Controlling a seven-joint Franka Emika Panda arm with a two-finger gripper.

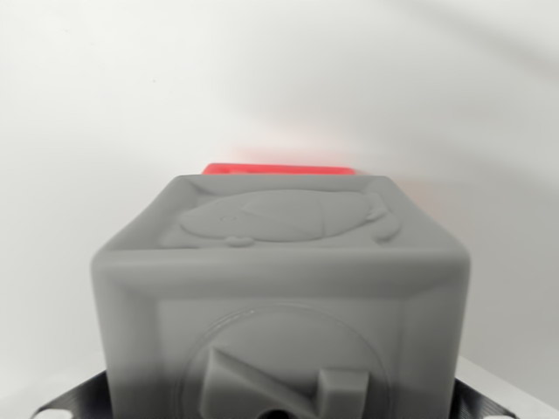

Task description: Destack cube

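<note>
Two cubes: grey cube [279,297] fills the near view, apparently carried off red cube [278,168] beyond; pincer's state cannot be told.

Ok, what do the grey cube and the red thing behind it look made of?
The grey cube looks like soft matte rubber or foam: rounded edges, embossed figures, no glare. The red thing shows only a blurred sliver; glossy plastic perhaps, but that cannot be settled.

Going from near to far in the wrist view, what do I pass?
Dark gripper parts at the bottom corners → grey cube with raised shapes on its faces → red block, only its top edge showing behind the cube → plain white surface.
</note>
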